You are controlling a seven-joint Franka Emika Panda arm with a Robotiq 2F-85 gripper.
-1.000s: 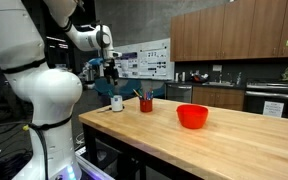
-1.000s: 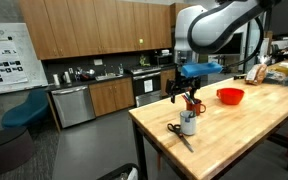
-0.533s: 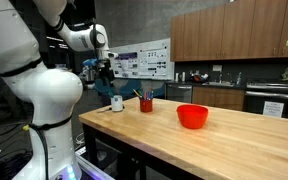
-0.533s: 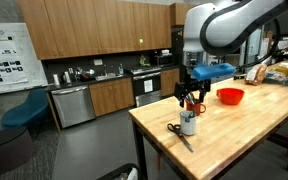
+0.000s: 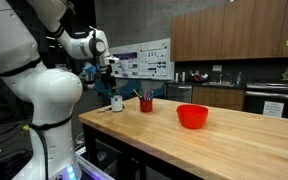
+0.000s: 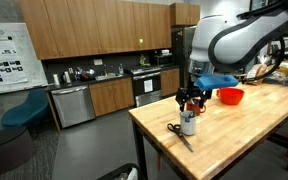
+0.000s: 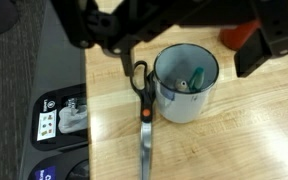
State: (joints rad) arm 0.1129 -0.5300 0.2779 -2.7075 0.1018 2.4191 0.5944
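Hovering above the white mug [image 7: 187, 104] is judged to be the step in hand: the gripper [image 6: 189, 99] is positioned directly over the mug, clear of its rim, and no contact is seen in any view.

Pincer state: the jaws are spread to their full width and nothing is held between them. In the wrist view the two dark fingers [image 7: 89, 25] are seen on either side of the mug, above it.

Next move, as a judgement only: a straight descent would be required, with the jaws kept centred on the mug so that neither finger is set down on the rim. The scissors [image 7: 145, 130] lie flat just beside the mug, so the finger on that side would have to be kept off their handles.

Appearance of the mug: a white cylinder, upright, mouth open to the wrist camera. A greenish pen-like item [image 7: 194, 78] is leaned inside; the remaining contents are too blurred to be named.

Location: the mug is stood near a corner of the wooden table [image 5: 234, 140]. The scissors, with dark handles and an orange pivot, are laid with their blades pointed away from the mug. A small red cup [image 5: 146, 104] is placed near the mug, further in from the table edge, and a red bowl [image 5: 192, 116] is placed beyond the cup, well apart from the mug
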